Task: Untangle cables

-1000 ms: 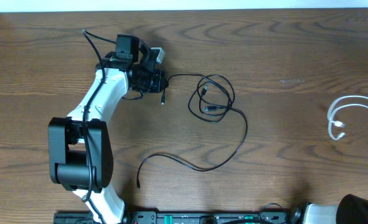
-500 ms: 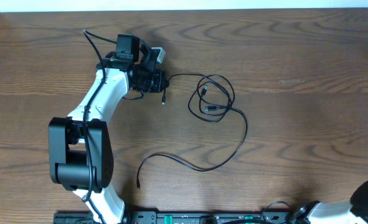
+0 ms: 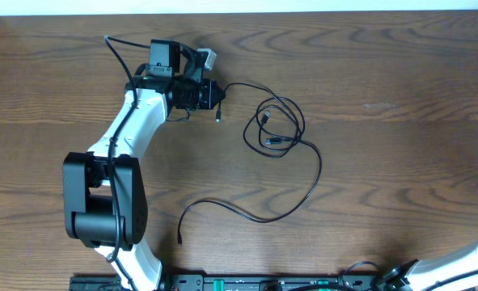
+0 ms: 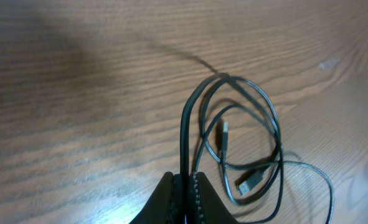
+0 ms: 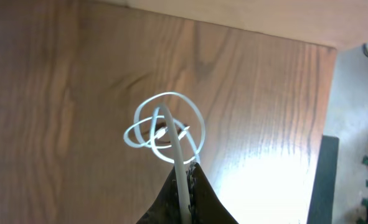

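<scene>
Item 1: long thin black cord (image 3: 319, 166), on the brown wood-grain table (image 3: 384, 202). One stretch is pinched in the left gripper (image 3: 219, 91), the black two-finger claw on the white left arm (image 3: 129, 121), near the table's far edge and left of its middle. The left wrist view shows the claw's fingers (image 4: 169, 194) pressed together on the cord (image 4: 185, 124), which rises as a single strand straight out of the tips. A short end with a small plug (image 3: 217, 115) hangs just beside the claw. Beyond the claw the cord forms a loose overlapping coil lying flat toward the table's middle, with two small metal-tipped plugs (image 4: 224, 130) (image 4: 246, 185) inside it. A single strand sweeps from the coil toward the table's near edge and ends in a free tip (image 3: 179, 239). Item 2: shorter thin white cord (image 5: 177, 152), clamped between the closed fingers of the right gripper (image 5: 185, 186). It runs up from the tips into a small tangle of several loops seen over the table's surface close to a table edge. Only a sliver of the right arm (image 3: 465, 257) shows overhead, at the table's near right corner.
</scene>
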`<state>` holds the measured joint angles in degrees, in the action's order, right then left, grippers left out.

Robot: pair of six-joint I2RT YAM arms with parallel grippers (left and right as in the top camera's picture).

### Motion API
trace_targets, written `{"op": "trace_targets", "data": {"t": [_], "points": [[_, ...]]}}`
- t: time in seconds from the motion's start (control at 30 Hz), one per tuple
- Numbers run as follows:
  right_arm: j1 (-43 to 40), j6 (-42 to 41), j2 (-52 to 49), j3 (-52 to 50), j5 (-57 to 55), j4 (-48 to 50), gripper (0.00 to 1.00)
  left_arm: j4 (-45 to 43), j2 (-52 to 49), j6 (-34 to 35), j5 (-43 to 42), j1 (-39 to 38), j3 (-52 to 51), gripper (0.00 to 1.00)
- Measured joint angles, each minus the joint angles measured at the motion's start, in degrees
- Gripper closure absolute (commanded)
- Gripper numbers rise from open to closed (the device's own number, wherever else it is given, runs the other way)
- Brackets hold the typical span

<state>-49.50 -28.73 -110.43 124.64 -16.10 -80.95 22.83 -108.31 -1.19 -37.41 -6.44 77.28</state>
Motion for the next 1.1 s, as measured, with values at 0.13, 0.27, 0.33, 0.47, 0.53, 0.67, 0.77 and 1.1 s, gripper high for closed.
{"op": "trace_targets", "data": {"t": [0.13,0.27,0.33,0.47,0.53,0.67,0.77,1.1], "points": [[-2.08,-1.75,-0.22,-0.79,-1.86,-0.17,0.99,-0.46,0.00,0.83,-0.85,-0.04,0.00,0.92],[-5.70,-3.34,-0.22,-3.08,-3.30,0.00,0.99,-0.55,0.00,1.40,-1.31,-0.04,0.00,0.92],[-8.07,-3.87,-0.22,-4.85,-3.61,0.52,0.99,-0.55,0.00,1.42,-1.38,-0.04,0.00,0.92],[-11.54,-4.28,-0.20,-8.15,-3.37,2.19,0.99,-0.74,0.00,1.44,-1.51,-0.04,0.00,0.92],[-12.24,-4.39,-0.20,-9.99,-3.32,3.78,0.99,-0.76,0.00,1.44,-1.51,-0.04,0.00,0.92],[-12.20,-4.39,-0.20,-14.12,-3.08,6.64,0.99,-0.81,0.00,1.44,-1.51,-0.04,0.00,0.92],[-12.20,-4.39,-0.20,-16.83,-2.99,8.46,0.99,-0.83,0.00,1.44,-1.51,-0.04,0.00,0.92],[-12.20,-4.37,-0.20,-22.64,-2.91,14.95,0.99,-0.85,0.00,1.44,-1.53,-0.04,0.00,0.92]]}}
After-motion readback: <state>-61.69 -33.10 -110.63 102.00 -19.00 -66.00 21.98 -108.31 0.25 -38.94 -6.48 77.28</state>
